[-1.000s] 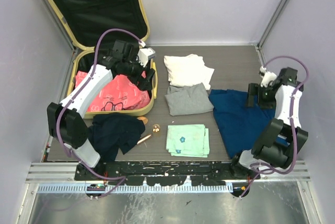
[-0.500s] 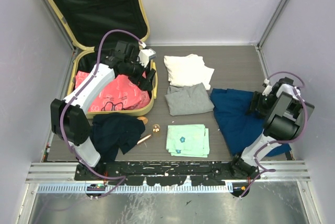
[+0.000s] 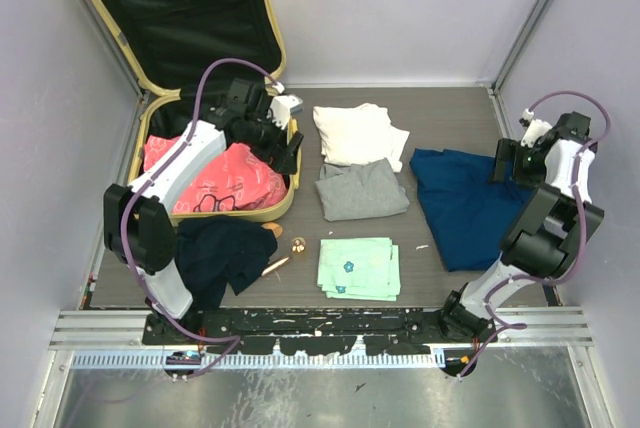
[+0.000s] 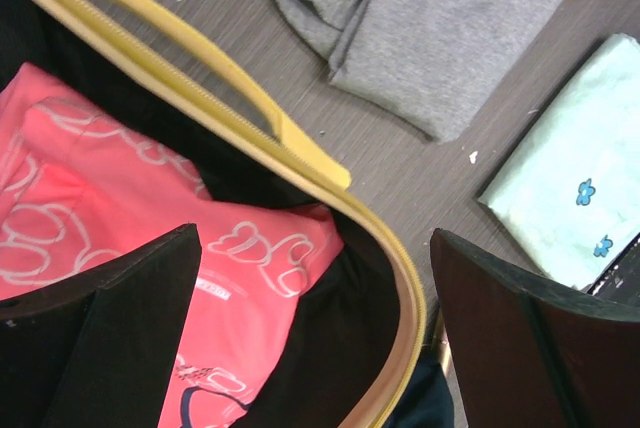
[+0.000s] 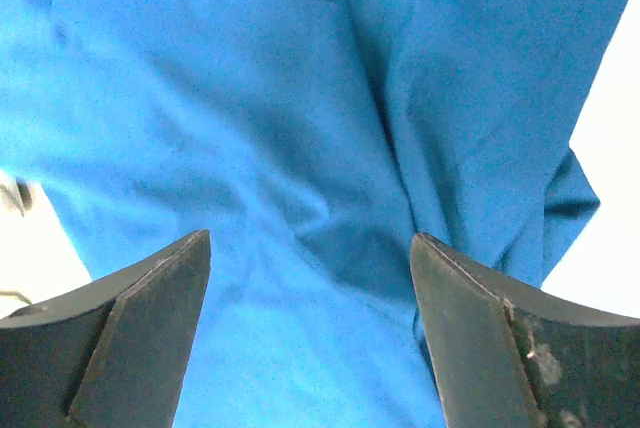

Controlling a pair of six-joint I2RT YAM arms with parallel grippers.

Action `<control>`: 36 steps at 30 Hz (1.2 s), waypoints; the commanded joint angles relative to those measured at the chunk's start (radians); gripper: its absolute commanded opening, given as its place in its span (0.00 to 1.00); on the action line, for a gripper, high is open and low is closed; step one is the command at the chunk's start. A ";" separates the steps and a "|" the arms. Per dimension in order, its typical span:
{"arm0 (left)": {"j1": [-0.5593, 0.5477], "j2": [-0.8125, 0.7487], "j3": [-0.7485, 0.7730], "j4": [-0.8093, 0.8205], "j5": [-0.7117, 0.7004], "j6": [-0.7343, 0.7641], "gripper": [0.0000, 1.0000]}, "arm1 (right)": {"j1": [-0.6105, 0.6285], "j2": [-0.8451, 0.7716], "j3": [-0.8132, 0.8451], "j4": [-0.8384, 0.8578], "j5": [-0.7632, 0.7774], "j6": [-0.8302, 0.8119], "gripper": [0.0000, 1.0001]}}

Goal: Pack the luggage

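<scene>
Between the wide-spread fingers of your left gripper (image 4: 312,248) lies nothing; it hovers over the right rim of the luggage (image 3: 240,214), far left on the table (image 3: 440,118), its arm (image 3: 180,168) hiding part of the pink garment (image 3: 235,183). Your right gripper (image 5: 310,248) gapes empty above blue cloth (image 5: 300,98), edges cut off.

Luggage (image 4: 250,108) shell: hard plastic by its look, pale yellow, smooth, faint sheen. Lining (image 3: 185,18): black cloth, matt. Pink top (image 4: 100,208): thin printed cloth, matt. Grey shirt (image 4: 450,38): soft knit, matt, creased. Mint cloth (image 4: 570,188): smooth weave, small blue print. Blue cloth (image 5: 250,148): soft, matt, rumpled. Desk (image 4: 400,168): dark wood-grain finish, matt. My left fingers (image 4: 110,348): black, matt, smooth. My right fingers (image 5: 500,358): likewise, with pale scuffs.
</scene>
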 commanded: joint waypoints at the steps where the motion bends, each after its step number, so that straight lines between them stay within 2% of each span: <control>1: -0.053 -0.023 0.026 0.059 0.024 -0.028 0.98 | -0.018 -0.147 -0.061 -0.151 0.035 -0.247 0.86; 5: -0.070 -0.035 0.008 0.076 0.024 -0.046 0.98 | -0.018 -0.189 -0.184 -0.203 0.080 -0.281 0.85; 9: -0.082 -0.024 0.003 0.074 0.048 -0.075 0.99 | -0.018 -0.203 -0.380 -0.124 0.057 -0.231 0.82; 12: -0.103 -0.014 0.000 0.067 0.057 -0.091 1.00 | 0.009 -0.151 -0.426 -0.053 0.008 -0.157 0.80; 18: -0.132 0.015 0.011 0.065 0.079 -0.143 0.99 | 0.154 -0.095 -0.378 0.012 -0.058 -0.008 0.78; 21: -0.158 0.036 0.029 0.074 0.080 -0.171 0.98 | 0.226 -0.124 -0.329 -0.010 -0.087 0.025 0.79; 24: -0.202 0.052 0.031 0.119 0.060 -0.212 0.99 | 0.232 -0.171 -0.277 -0.062 -0.104 0.016 0.82; 30: -0.292 0.061 0.016 0.249 0.009 -0.312 0.99 | 0.122 -0.288 -0.196 -0.102 0.033 -0.052 1.00; 36: -0.358 0.098 0.018 0.356 -0.052 -0.410 0.98 | -0.023 -0.194 -0.121 -0.127 0.118 -0.110 1.00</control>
